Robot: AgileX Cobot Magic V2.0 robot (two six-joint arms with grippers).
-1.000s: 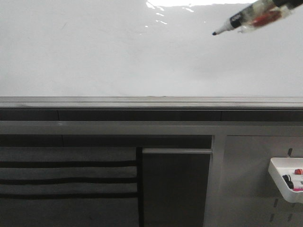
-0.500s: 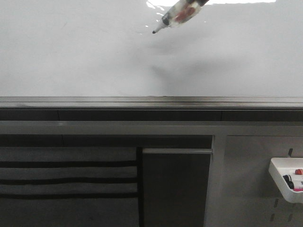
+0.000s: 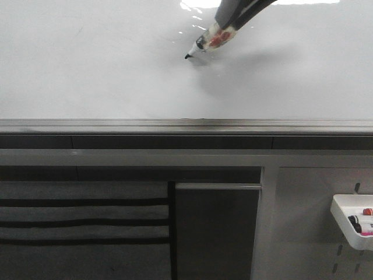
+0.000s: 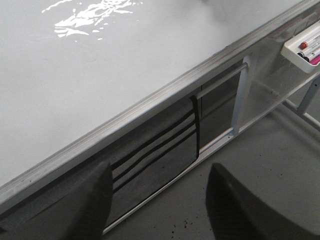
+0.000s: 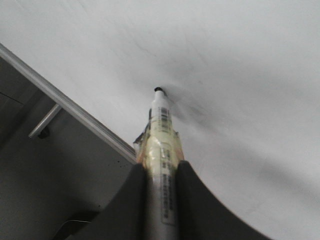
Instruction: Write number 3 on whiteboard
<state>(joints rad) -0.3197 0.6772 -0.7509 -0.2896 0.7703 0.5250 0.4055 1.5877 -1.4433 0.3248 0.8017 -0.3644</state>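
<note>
The whiteboard (image 3: 87,64) fills the upper half of the front view, glossy white with glare at the top. No number 3 is visible on it. My right gripper (image 3: 226,26) comes in from the top edge, shut on a black-tipped marker (image 3: 211,41) wrapped in yellowish tape. The marker's tip (image 3: 187,56) meets its own shadow on the board, touching or a hair off. In the right wrist view the fingers (image 5: 137,185) clamp the marker (image 5: 161,145) on both sides. My left gripper (image 4: 159,170) hangs open below the board's rail with nothing between its fingers.
A grey metal rail (image 3: 186,125) runs along the board's lower edge. Below it sit a grey panel with dark slots (image 3: 81,216) and a small white tray of markers (image 3: 351,224) at the lower right, also the tray (image 4: 305,47) in the left wrist view.
The right gripper swung the marker from the upper right leftward to the board's top centre, then lowered its tip down onto or just above the surface.
</note>
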